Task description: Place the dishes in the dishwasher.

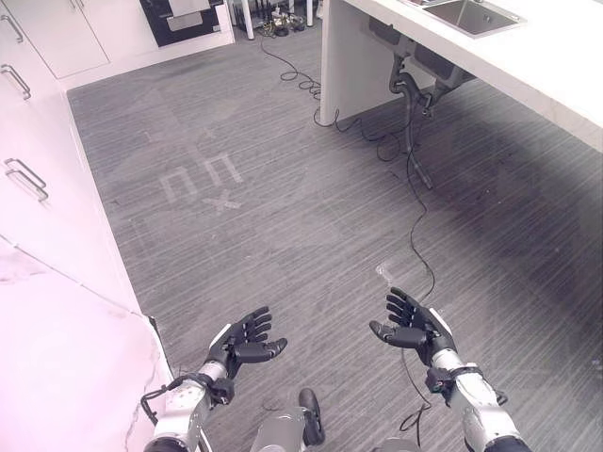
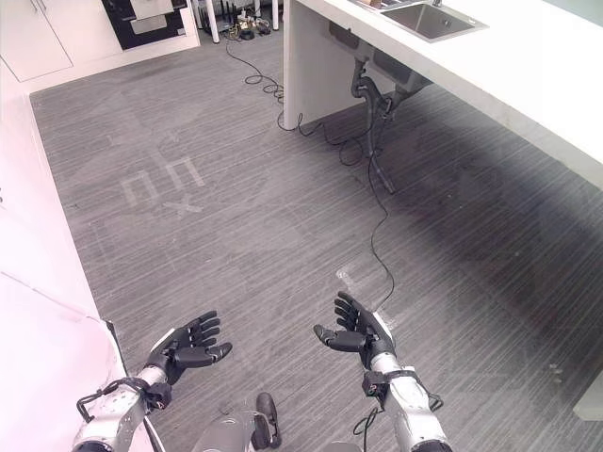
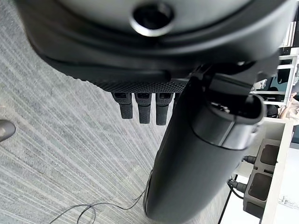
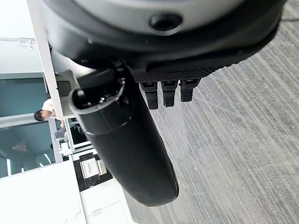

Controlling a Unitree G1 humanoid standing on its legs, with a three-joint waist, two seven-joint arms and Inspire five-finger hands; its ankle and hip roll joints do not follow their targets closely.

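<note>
you are holding the left hand and the right hand spread and empty, palms facing, over the grey floor, the sink lying far ahead.

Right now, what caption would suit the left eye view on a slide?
Both hands, left hand and right hand, open and empty above the grey floor, sink in the white counter ahead.
</note>
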